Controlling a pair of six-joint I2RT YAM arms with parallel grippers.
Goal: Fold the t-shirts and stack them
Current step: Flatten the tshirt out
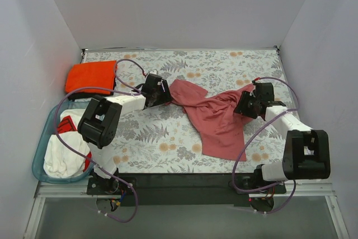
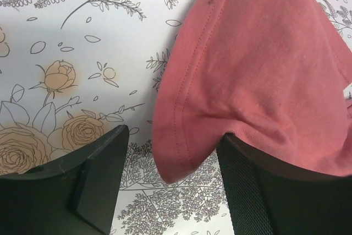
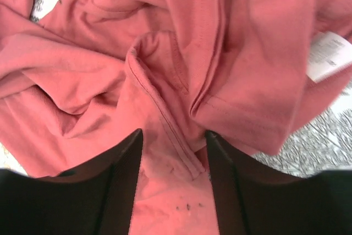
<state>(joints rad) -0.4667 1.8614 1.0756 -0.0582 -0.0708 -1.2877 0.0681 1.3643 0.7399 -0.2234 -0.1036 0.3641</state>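
Observation:
The dusty rose-red t-shirt (image 1: 215, 118) lies crumpled across the middle of the floral table, stretched between both grippers. My left gripper (image 1: 166, 94) is open at its left end. In the left wrist view the hemmed sleeve edge (image 2: 258, 64) hangs between the wide-apart fingers of that gripper (image 2: 173, 136) and rests over the right finger (image 2: 258, 191). My right gripper (image 1: 245, 104) is open at the shirt's right end, with a seamed fold (image 3: 165, 53) lying between its fingers (image 3: 173, 136). The orange t-shirt (image 1: 89, 76) lies folded at the far left. The black t-shirt is not clearly in view.
A teal bin (image 1: 39, 155) at the near left holds white and red cloth (image 1: 64, 149). White walls close in the back and both sides. A white care label (image 3: 330, 53) shows on the shirt. Purple cables loop around both arms.

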